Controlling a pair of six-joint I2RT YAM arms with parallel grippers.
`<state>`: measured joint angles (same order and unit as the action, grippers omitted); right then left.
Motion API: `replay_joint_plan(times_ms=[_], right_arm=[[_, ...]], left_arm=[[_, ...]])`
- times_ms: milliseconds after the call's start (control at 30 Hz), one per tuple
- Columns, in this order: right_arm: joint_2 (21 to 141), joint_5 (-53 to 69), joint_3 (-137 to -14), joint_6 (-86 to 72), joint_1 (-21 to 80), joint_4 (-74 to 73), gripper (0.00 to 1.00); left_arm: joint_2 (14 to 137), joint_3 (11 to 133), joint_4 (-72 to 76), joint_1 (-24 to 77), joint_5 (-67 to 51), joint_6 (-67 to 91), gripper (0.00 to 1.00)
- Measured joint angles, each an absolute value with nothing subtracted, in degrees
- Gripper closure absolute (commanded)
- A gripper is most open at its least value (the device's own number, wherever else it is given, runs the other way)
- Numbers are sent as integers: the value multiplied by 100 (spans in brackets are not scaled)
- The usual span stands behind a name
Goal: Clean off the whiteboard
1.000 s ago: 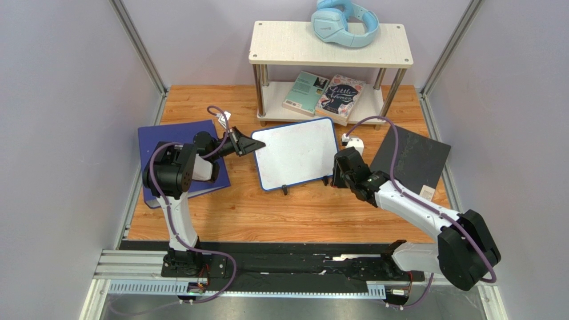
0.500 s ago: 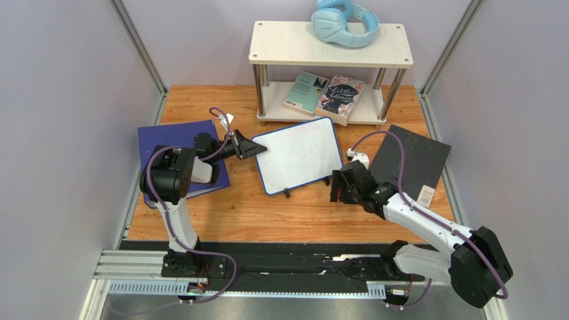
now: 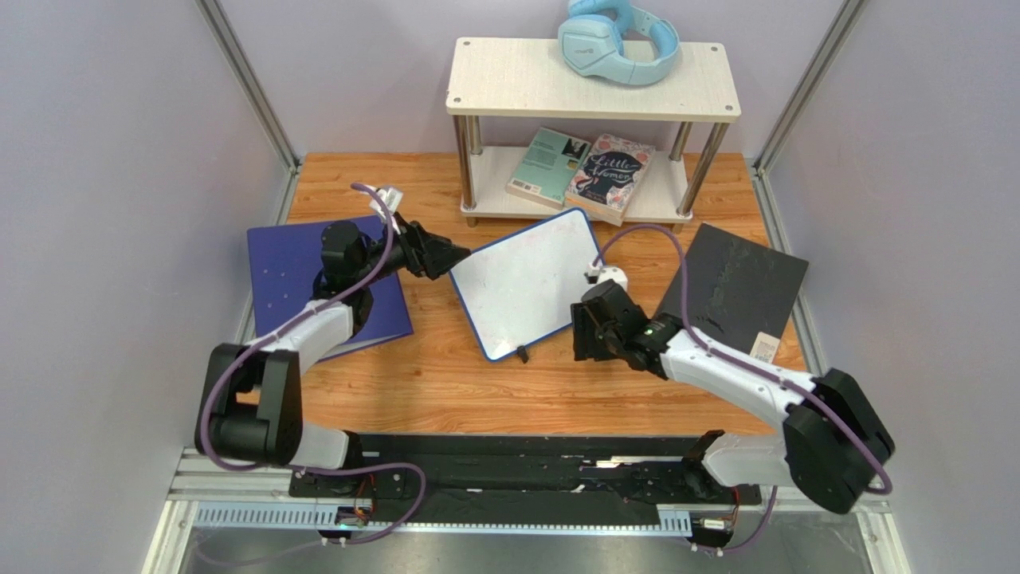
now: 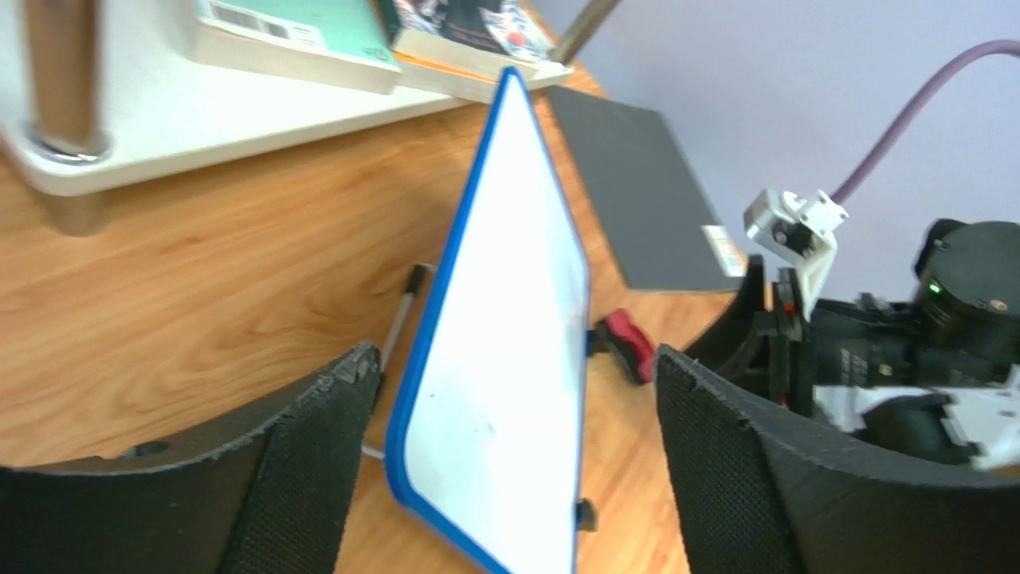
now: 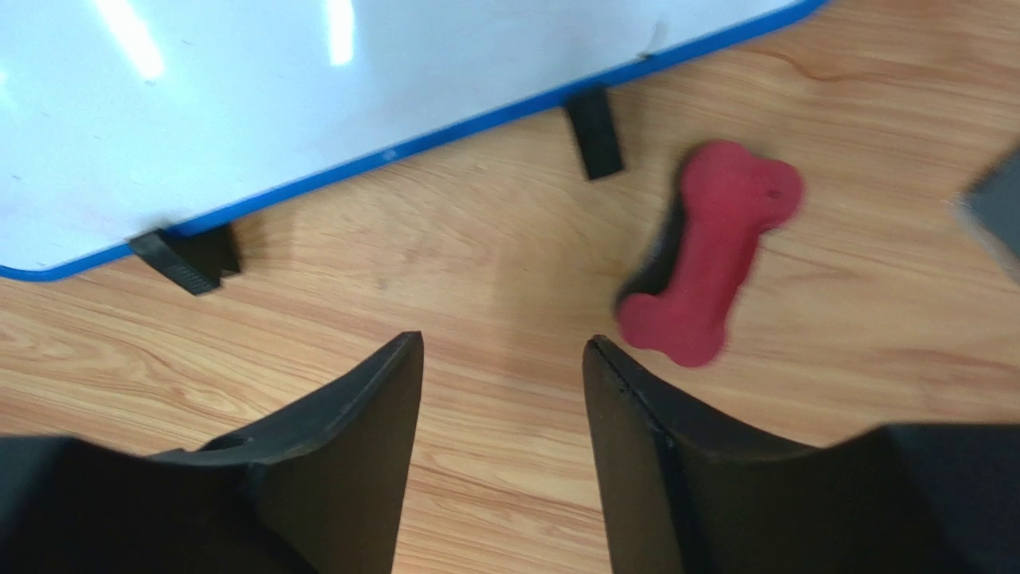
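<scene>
Currently the left pincer [image 3: 455, 258] gapes around a whiteboard [image 3: 527, 281] corner, the right pincer [image 5: 501, 347] open and empty.

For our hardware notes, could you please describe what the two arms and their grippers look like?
The left arm and right arm share white links, bulky black joints and a purple cable looping alongside. The left gripper and right gripper each have two black wedge-shaped fingers with rough inner faces. A small green light glows near the right wrist.
</scene>
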<state>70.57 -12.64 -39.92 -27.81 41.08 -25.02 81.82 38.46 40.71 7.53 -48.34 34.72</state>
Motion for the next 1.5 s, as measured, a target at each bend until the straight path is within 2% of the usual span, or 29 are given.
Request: replay_joint_plan(times_ms=[33,67,100,300,433,700,1000,1100,1133,1167,1200,1267,1300,1400,1500], right_arm=[[7258,-1243,-4101,-2729,4206,-2440,89],[7496,-1229,-4230,-2676,4307,-2394,97],[7699,-1212,-4351,-2615,4399,-2357,100],[9303,-1109,-5439,-2366,4930,-2309,100],[9966,-1026,-6001,-2209,5216,-2357,100],[10661,-976,-6991,-1997,5629,-2676,100],[10847,-790,-7881,-1865,5693,-2733,99],[10674,-722,-7697,-1879,5695,-2746,81],[10506,-714,-7531,-1896,5695,-2810,64],[10333,-709,-7400,-1922,5695,-2882,54],[10141,-716,-7273,-1966,5693,-2947,36],[9583,-773,-7004,-1975,5695,-3133,22],[9325,-838,-6921,-1984,5695,-3203,10],[8399,-1087,-6722,-1925,5695,-3411,0],[7413,-1485,-6635,-1780,5675,-3498,0]], left_arm=[[7996,3905,3717,753,-4689,3251,1],[7837,3957,3391,753,-4554,3048,1],[7741,3983,3181,753,-4466,2908,1],[6995,4147,1597,753,-3706,2270,1],[6482,4377,687,753,-3205,2038,0],[6073,5227,-602,753,-2340,1857,1],[6058,5323,-1343,753,-1977,1796,1],[6010,5328,-1570,753,-1988,1737,1],[5996,5334,-1621,753,-1999,1717,1],[5983,5374,-1730,753,-2014,1702,1],[5972,5408,-1791,753,-2034,1697,1],[5940,5502,-1927,753,-2086,1695,1],[5918,5537,-1962,753,-2117,1695,1],[5758,5601,-2045,753,-2241,1702,1],[5496,5601,-2036,753,-2418,1723,1]])
